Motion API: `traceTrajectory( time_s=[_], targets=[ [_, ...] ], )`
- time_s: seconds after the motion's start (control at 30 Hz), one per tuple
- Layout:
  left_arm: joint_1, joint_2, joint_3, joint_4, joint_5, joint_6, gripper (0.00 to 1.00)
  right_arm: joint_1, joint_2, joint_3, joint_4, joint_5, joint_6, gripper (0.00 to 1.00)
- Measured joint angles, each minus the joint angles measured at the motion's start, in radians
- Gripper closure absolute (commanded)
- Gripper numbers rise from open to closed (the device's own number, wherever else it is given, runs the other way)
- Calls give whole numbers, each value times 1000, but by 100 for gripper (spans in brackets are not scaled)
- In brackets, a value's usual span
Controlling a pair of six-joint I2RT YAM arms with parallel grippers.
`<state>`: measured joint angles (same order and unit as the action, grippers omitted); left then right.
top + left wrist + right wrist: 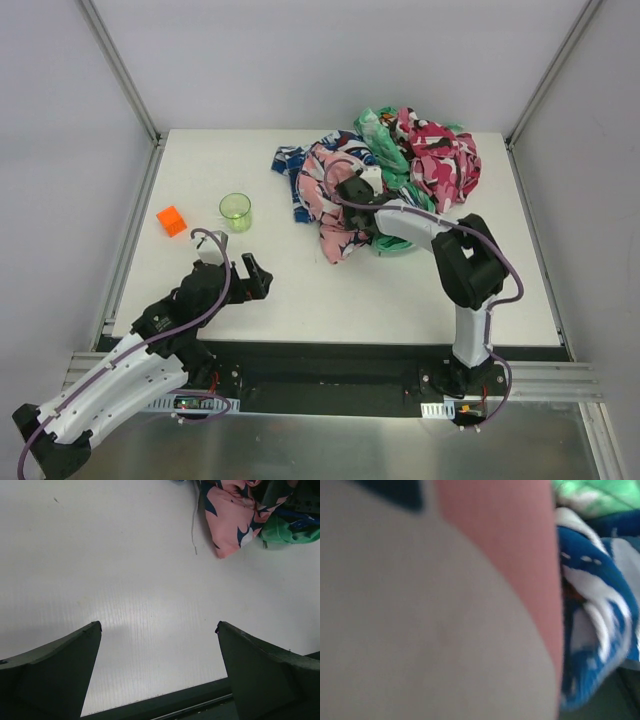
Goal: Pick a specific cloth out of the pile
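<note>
The pile [440, 165] of colourful fabrics lies at the back right of the table. The plain black cloth does not plainly show; it is hidden or mixed up with the dark gripper body. A thin string [194, 527] lies on the table at the pile's near edge. My right gripper [352, 190] is pushed into the pile's left side by the pink-white-black cloth [335, 225]; its fingers are hidden. The right wrist view is filled with blurred pink, grey and blue-white fabric [590, 605]. My left gripper [254, 276] is open and empty over bare table, also in its wrist view [158, 626].
A green cup [236, 211] and an orange block [172, 220] stand at the left of the table. Green fabric [285, 530] sticks out beside the pink cloth [230, 520]. Metal frame posts stand at the back corners.
</note>
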<state>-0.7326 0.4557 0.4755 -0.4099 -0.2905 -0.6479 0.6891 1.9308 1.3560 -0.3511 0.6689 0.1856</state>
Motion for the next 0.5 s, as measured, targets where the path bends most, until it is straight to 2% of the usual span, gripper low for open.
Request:
traceTrajectory(
  time_s=[0.07,0.1,0.2,0.27,0.33,0.4,0.5],
  targets=[
    [0,10,0,0,-8,-1,1,-40,33,16,14,-53,-5,1],
    [0,16,0,0,-9,-1,1,-60,53,32,19,-76,-10,5],
    [0,34,0,0,-11,-4,1,-100,109,99,25,-114,-27,34],
    [0,42,0,0,-14,-9,1,-121,136,142,24,-146,-34,68],
    [0,48,0,0,-18,-14,1,-138,146,161,25,-181,-43,85],
    [0,48,0,0,-23,-18,1,-156,146,172,24,-225,-39,99],
    [0,48,0,0,-32,-19,1,-175,146,190,19,-281,-49,100]
  ],
)
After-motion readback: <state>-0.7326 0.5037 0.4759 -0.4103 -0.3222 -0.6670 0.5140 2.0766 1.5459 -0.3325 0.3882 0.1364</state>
